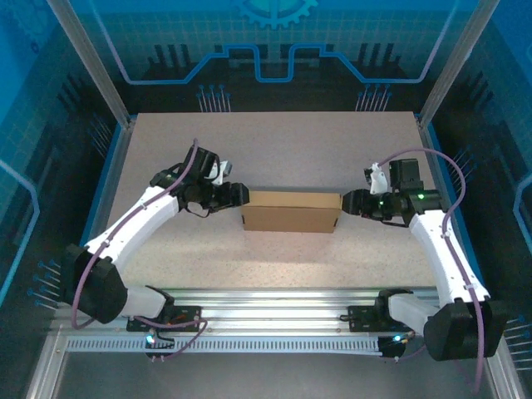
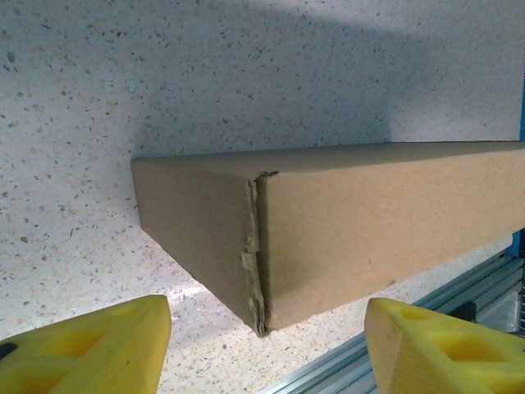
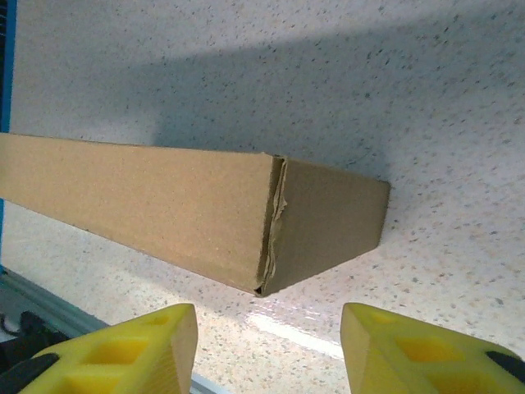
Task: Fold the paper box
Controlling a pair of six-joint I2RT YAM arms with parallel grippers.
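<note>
Your paper box [image 1: 290, 211] is a plain brown cardboard block, long and low, matte and slightly fibrous. It lies closed on the pale speckled table [image 1: 274, 141], near its middle. Each short end has a ragged, crumpled corner seam.

Both arms reach inward from their bases, elbows bent outward and wrists pointing at each other along the box's length. Your left end effector [image 1: 241, 194] sits just beside the box's left end, and your right end effector [image 1: 345, 202] just beside its right end.

In the wrist views the yellow fingers [image 2: 90, 345] of the left and the yellow fingers [image 3: 115, 349] of the right stand well apart. Nothing is gripped between them, and the box end lies ahead of them.
</note>
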